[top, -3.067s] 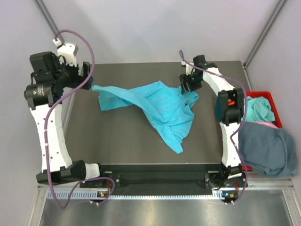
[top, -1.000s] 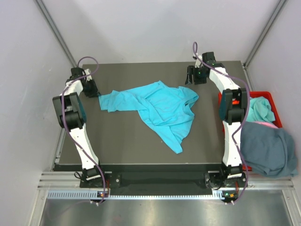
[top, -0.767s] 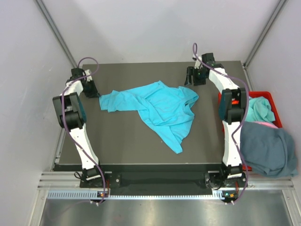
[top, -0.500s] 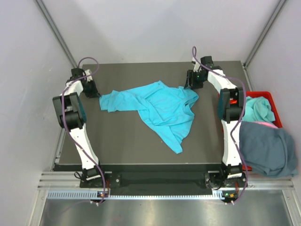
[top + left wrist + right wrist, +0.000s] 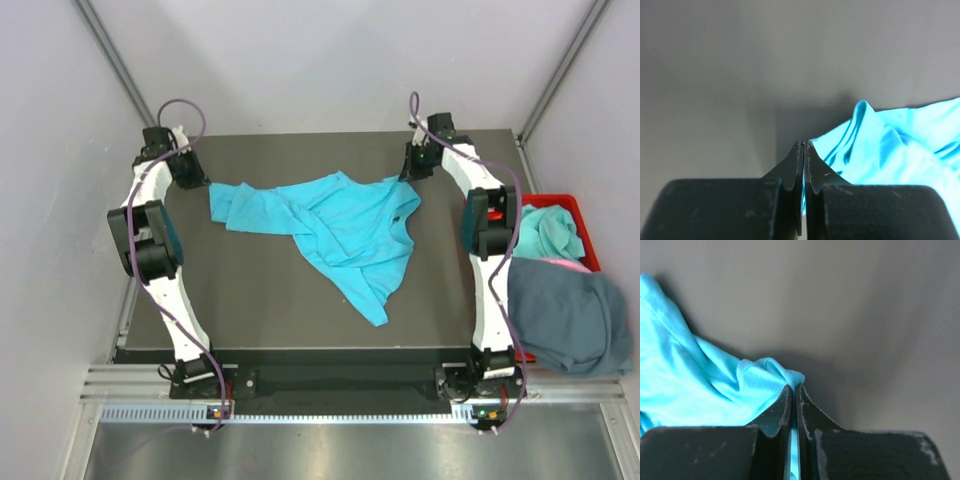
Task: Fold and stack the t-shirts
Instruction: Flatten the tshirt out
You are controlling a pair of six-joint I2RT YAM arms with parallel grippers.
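Overhead view: turquoise t-shirt (image 5: 340,225) lies spread but rumpled across the far half of the desk (image 5: 260,300). 1 end sits at my left hand (image 5: 195,180) on the far left and the opposite edge at my right hand (image 5: 412,172) on the far right. No fold has been made, and a loose flap trails toward the near edge. Off the desk on the right, a slate t-shirt (image 5: 570,315) is draped over the red bin (image 5: 577,203), with a paler teal garment (image 5: 550,232) inside it. No stack exists anywhere. I judge the task to be at its opening: 1 shirt is being stretched flat, 0 are folded, and at least 2 more wait.

Left wrist view: my left hand (image 5: 803,145) has its jaws pressed together with a thin sliver of turquoise between them. I read it as clenched on the shirt's edge. The rest of the cloth (image 5: 890,150) lies to the right.

Right wrist view: my right hand (image 5: 793,387) is clenched on a bunched corner of the same shirt (image 5: 700,385), and the fabric trails left.
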